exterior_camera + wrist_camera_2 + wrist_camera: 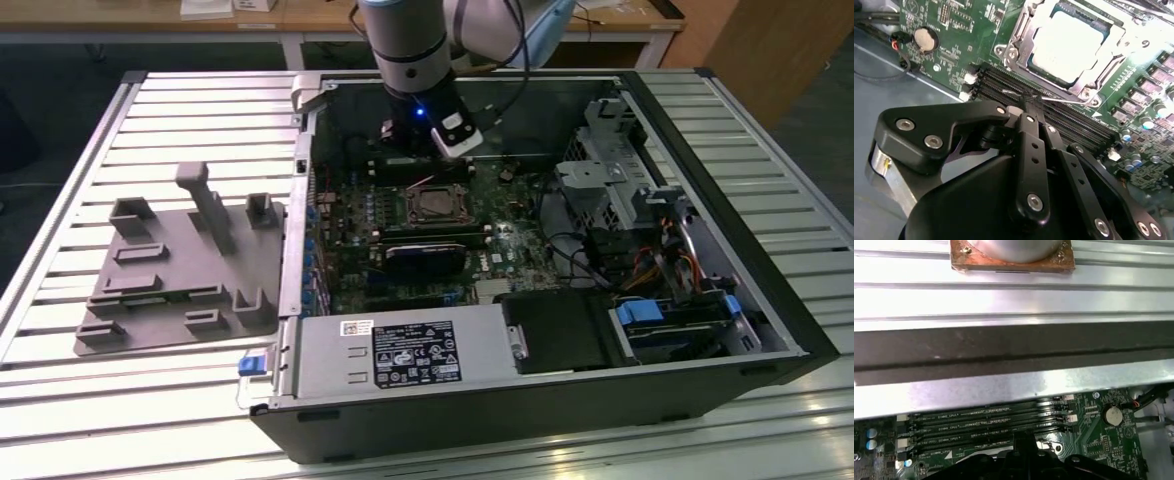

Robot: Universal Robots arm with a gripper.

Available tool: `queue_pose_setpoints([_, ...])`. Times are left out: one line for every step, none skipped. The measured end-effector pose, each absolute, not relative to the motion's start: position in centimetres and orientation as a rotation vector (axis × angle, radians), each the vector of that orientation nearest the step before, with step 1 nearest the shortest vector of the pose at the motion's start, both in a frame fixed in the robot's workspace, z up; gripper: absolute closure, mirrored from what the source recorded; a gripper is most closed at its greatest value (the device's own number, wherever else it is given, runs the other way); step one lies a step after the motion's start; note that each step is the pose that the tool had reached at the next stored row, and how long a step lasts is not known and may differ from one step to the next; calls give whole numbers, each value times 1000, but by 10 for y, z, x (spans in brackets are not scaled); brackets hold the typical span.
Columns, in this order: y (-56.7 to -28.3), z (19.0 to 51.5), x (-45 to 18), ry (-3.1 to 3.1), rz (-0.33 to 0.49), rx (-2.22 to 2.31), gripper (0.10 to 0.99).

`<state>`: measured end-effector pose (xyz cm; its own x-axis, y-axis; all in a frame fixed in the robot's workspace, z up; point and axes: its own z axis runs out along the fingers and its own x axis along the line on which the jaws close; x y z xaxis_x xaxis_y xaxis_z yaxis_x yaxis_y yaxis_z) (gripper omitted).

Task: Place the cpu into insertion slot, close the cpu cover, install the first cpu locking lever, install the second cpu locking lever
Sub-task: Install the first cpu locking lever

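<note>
Inside the open computer case in the exterior view, your arm is hanging down from above, and its gripper is hovering over the green board, just beside the socket on the side away from the black block. A grey moulded tray is sitting on the slatted table at the exterior view's left, beside the case. Moving to the second wrist view, you are looking past the black links of the gripper, whose jaws are looking narrow, with the tips drawn together. They are sitting right over the long black memory slots, and you cannot tell whether they are pinching anything there. Beyond them the chip is lying flat in the socket, its pale metal top showing through the window of the cover frame, which is lying down around it. A coin battery is sitting on the board well apart from the chip. Turning to the first wrist view, the dark tip of the gripper is showing over the same memory slots, with the coin battery off to one side, and the case wall and the table's slats are lying beyond the board.
</note>
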<state>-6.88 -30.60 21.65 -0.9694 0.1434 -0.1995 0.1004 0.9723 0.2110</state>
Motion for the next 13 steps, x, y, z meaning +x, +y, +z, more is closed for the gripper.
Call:
queue_pose_setpoints([-306,216,-69,2904,293,199,984])
queue_pose_setpoints([-306,215,-69,2901,290,222,984])
queue_pose_setpoints([-306,214,-69,2897,287,247,984])
queue_pose_setpoints([-306,213,-69,2894,284,272,984])
queue_pose_setpoints([-306,213,-69,2890,282,295,984])
queue_pose_setpoints([-306,212,-69,2888,280,310,984])
queue_pose_setpoints([-305,212,-69,2887,279,317,984])
queue_pose_setpoints([-305,211,-69,2886,278,323,984])
queue_pose_setpoints([-304,210,-69,2885,278,329,984])
queue_pose_setpoints([-303,210,-69,2884,277,334,984])
queue_pose_setpoints([-302,210,-69,2883,276,340,984])
queue_pose_setpoints([-301,209,-69,2881,276,347,984])
queue_pose_setpoints([-301,209,-69,2880,275,353,984])
